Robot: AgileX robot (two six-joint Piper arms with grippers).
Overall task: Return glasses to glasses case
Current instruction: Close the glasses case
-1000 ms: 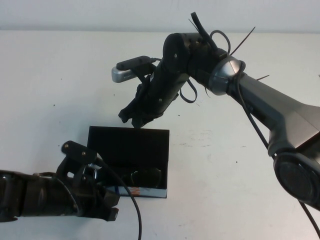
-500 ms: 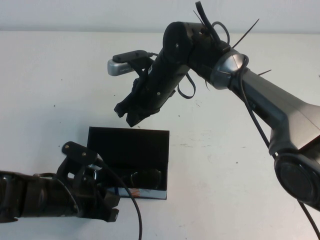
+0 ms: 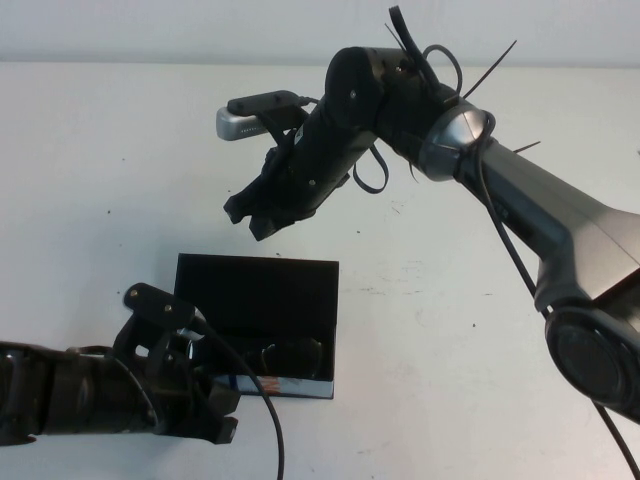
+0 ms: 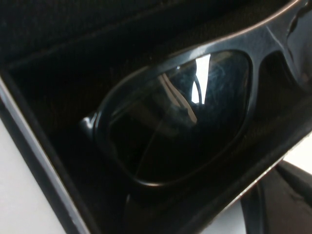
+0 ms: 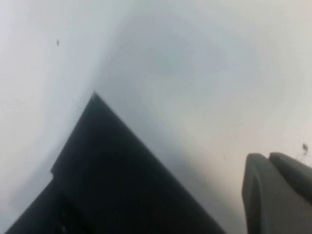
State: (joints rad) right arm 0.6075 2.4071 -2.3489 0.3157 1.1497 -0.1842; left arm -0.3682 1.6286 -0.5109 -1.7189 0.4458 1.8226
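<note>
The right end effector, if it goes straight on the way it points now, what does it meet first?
The right end effector, shut and empty, hangs above and behind the glasses case, pointing down toward the robot's left. Its line probably meets the bare table just behind the open lid, though depth is unclear.

One glasses case (image 3: 300,278) on table, lid open, below and nearer than my right gripper (image 3: 248,217). One pair of glasses (image 3: 292,355) inside case, just beside my left gripper (image 3: 205,400); one lens fills left wrist view. Two arms, two grippers, both mine. One white table (image 3: 100,180). No second case, no second pair counted.
</note>
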